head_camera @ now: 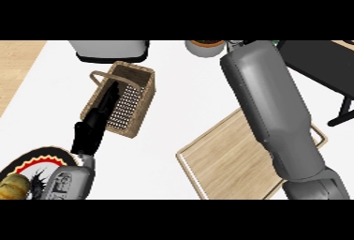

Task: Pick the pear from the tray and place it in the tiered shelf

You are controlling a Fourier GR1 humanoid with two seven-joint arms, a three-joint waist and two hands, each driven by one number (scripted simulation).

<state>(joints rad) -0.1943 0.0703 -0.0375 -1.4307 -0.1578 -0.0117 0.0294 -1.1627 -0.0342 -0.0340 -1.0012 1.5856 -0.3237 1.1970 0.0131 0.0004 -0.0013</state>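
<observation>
The wooden tray (pixel 224 157) lies at the lower middle of the counter, and its visible part holds nothing. I see no pear anywhere. The black tiered shelf (pixel 321 63) stands at the top right. My right forearm (pixel 273 108) stretches across the tray towards the top edge beside the shelf, and its hand is cut off there. My left hand (pixel 100 115) lies with straight fingers over a wicker basket (pixel 131 101), holding nothing.
A patterned plate (pixel 38 164) with a bread roll (pixel 12 186) sits at the lower left. A grey appliance (pixel 110 49) and a round container with an orange top (pixel 205 48) stand along the back edge. Bare white counter lies between basket and tray.
</observation>
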